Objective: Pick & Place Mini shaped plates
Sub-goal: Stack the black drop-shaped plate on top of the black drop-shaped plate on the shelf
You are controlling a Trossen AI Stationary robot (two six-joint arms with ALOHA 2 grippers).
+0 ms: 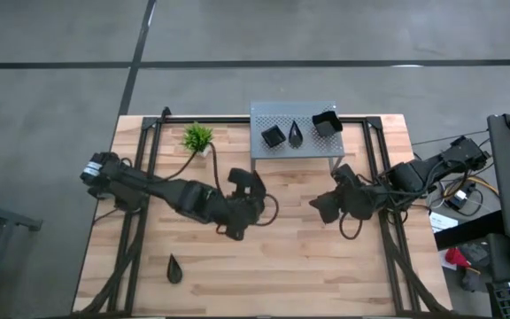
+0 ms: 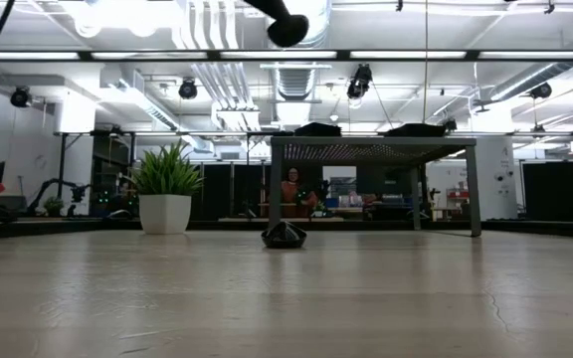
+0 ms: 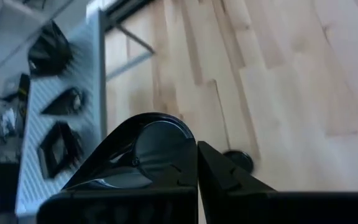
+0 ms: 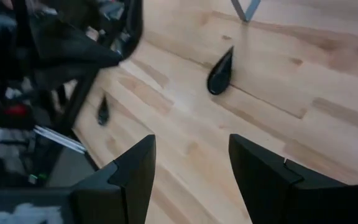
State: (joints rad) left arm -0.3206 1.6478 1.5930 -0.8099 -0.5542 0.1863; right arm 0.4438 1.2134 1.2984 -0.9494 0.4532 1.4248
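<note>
**3 plates up on the shelf, more on the table, and my left claw is worrying me**

3 black mini plates already sit on the grey shelf (image 1: 268, 113) at the far middle of the table (image 1: 326, 266): a square plate (image 1: 274, 136) on the left, a shelf teardrop (image 1: 297, 134) in the middle and a deep square plate (image 1: 326, 123) on the right, all close together. A loose teardrop plate (image 1: 174, 268) lies at the near left, well apart from everything. The low view shows 1 more dark plate (image 2: 284, 235) on the wood in front of the shelf. The little plant (image 1: 197, 137) is just left of the shelf.

My left claw (image 1: 253, 202) is mid-table in front of the shelf, fingers pressed together. Something glossy and rounded sits against 1 finger in the wrist view, and I honestly can't tell if it's a plate. My right claw (image 1: 324, 206) hovers close by on the right, about half open, holding nothing.

What could go wrong:
- If that is a plate, it's pinched by a thin rim, so it could swing or slip out.
- The shelf is crowded, so a sloppy drop could bump a neighbour.
- My 2 claws are near each other, so reaching across could clip.
</note>
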